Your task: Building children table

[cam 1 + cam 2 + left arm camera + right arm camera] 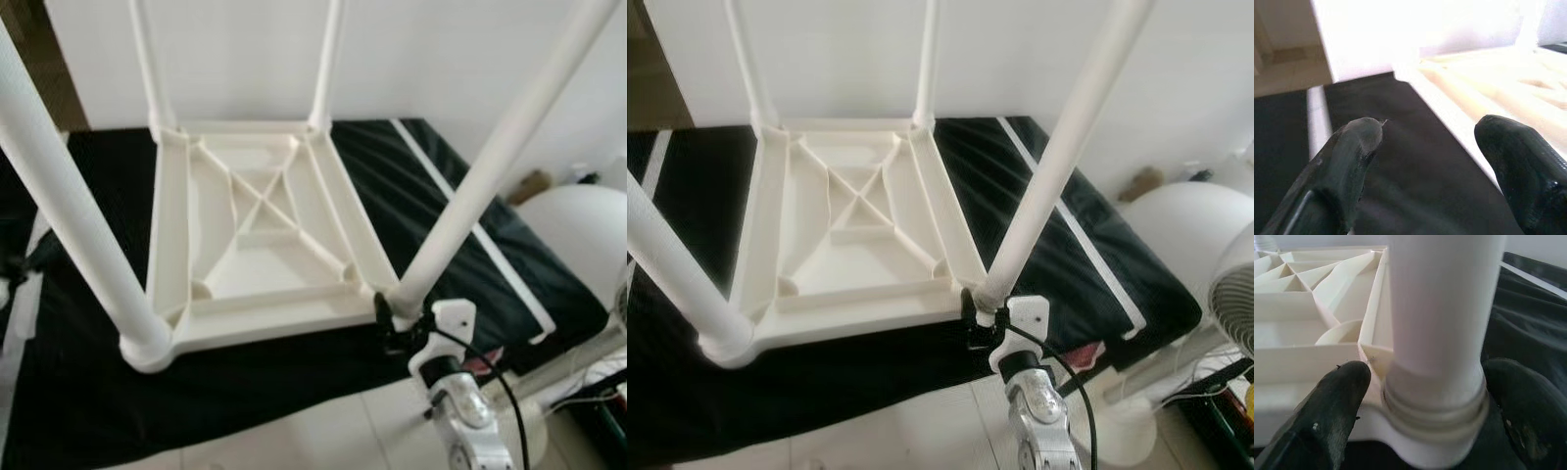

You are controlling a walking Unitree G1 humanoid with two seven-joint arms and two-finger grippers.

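A white plastic children's table (260,230) lies upside down on a black cloth (421,196), its ribbed underside facing up. Four white legs stand up from its corners: near right leg (490,166), near left leg (69,215), and two far legs (147,59) (326,59). My right gripper (390,328) is at the base of the near right leg (1442,308), with one black finger (1342,391) on each side of its threaded collar, open around it. My left gripper (1435,142) hovers open over the cloth beside the table's edge (1449,107), with nothing between its fingers.
The black cloth has a white stripe (460,196) and ends at a light tiled floor (333,431) near me. A white rounded object (578,225) and a fan (1239,294) stand at the right. A white wall (441,49) runs behind.
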